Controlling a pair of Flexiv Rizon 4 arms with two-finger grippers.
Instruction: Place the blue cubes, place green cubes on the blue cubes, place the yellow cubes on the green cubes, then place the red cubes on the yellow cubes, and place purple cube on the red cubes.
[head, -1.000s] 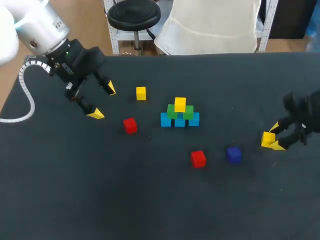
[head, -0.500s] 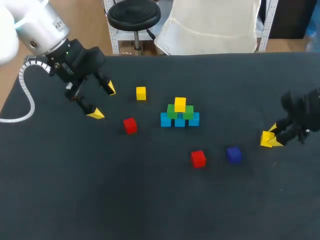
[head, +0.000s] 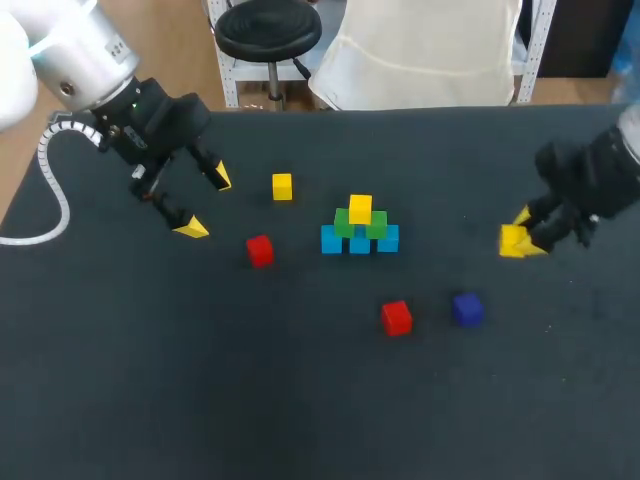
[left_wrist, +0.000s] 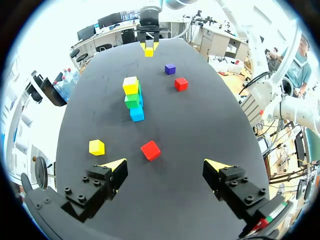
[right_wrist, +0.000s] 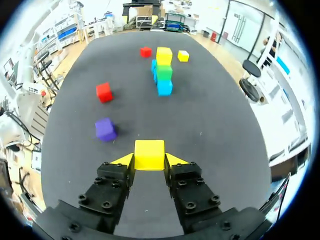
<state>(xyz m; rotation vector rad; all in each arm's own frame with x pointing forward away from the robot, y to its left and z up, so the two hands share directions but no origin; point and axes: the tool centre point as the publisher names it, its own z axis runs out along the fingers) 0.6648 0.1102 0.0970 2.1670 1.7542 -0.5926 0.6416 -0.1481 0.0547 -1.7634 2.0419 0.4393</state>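
Blue cubes (head: 359, 241) carry green cubes (head: 376, 225) and 1 yellow cube (head: 360, 207), while the right gripper (right_wrist: 149, 161) clamps another yellow cube (right_wrist: 149, 151) near the table's (head: 300, 410) right edge, the left gripper (head: 206, 203) gapes empty, and red cubes (head: 260, 250) and purple cube (head: 467, 309) lie unplaced.

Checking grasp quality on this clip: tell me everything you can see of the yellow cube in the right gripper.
The yellow cube is a small, plain, matte block with crisp edges, evenly bright yellow. It is held in the right gripper, whose yellow tips press two opposite sides. It looks level and square to the grip. It is over the right part of the table, apart from the purple cube and the stack. Its underside clears the table.
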